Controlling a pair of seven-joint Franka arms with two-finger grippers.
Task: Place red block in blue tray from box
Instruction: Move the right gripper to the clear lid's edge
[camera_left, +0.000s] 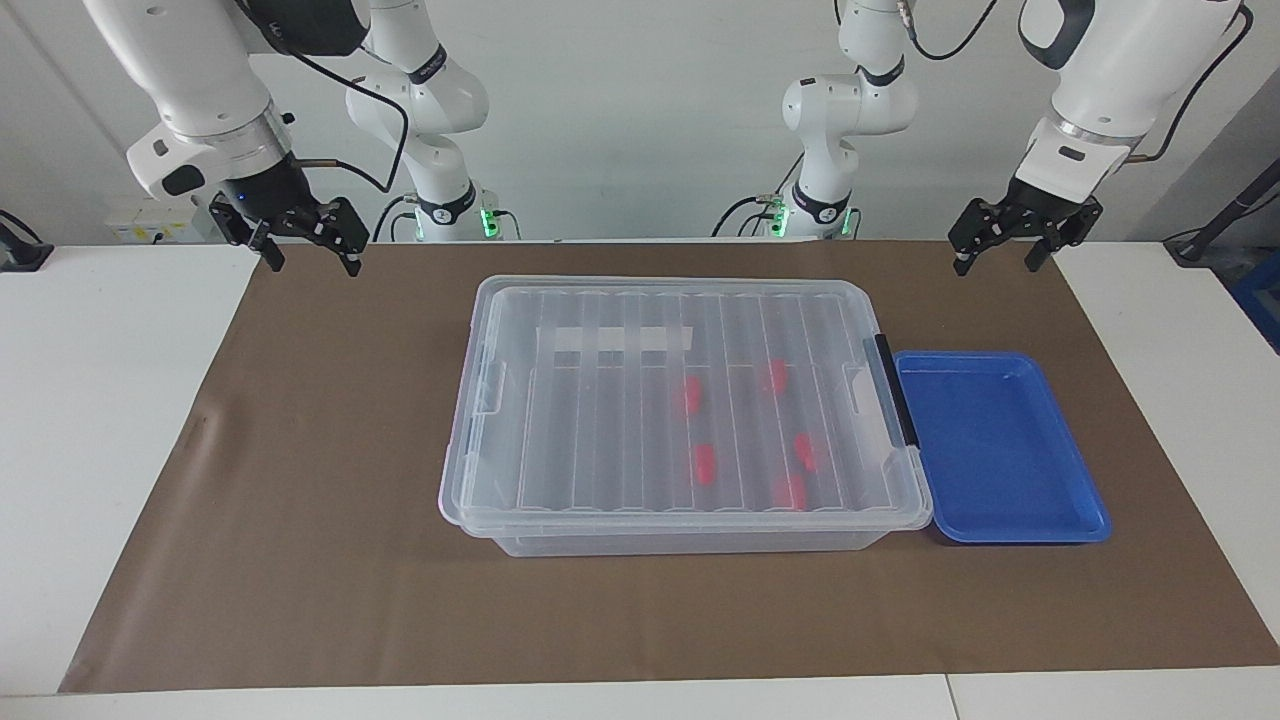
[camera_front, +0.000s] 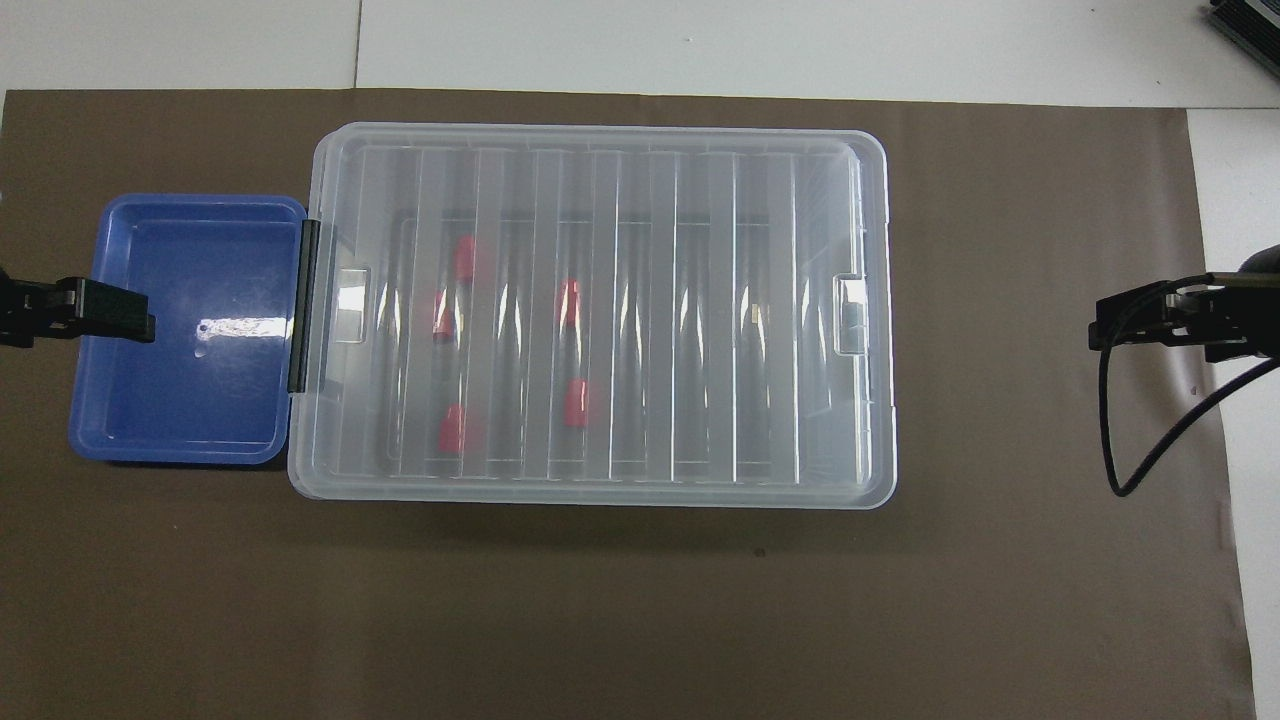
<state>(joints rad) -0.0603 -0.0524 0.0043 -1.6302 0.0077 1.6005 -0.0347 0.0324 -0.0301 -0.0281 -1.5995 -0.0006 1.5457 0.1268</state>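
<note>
Both end effectors, left (camera_left: 1010, 250) and right (camera_left: 305, 245), hung spread and empty; the lid (camera_left: 640, 400) (fully seated) blocked every red block (camera_left: 705, 463), and prying it risked shoving the box (camera_left: 680, 540) into the touching blue tray (camera_left: 1000, 450).

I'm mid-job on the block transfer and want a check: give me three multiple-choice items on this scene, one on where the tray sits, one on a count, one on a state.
1. Where is the blue tray?
A. On the box lid
B. Beside the box, at the left arm's end
C. Inside the box

2. How many red blocks are in the box?
A. Three
B. Five
C. Seven

3. What is the box's state?
A. Lid on
B. Lid off
C. Tipped over

Answers:
1 B, the tray rests on the mat against the box's black clip handle.
2 B, five red shapes show through the lid.
3 A, the ribbed clear lid covers the blocks.
</note>
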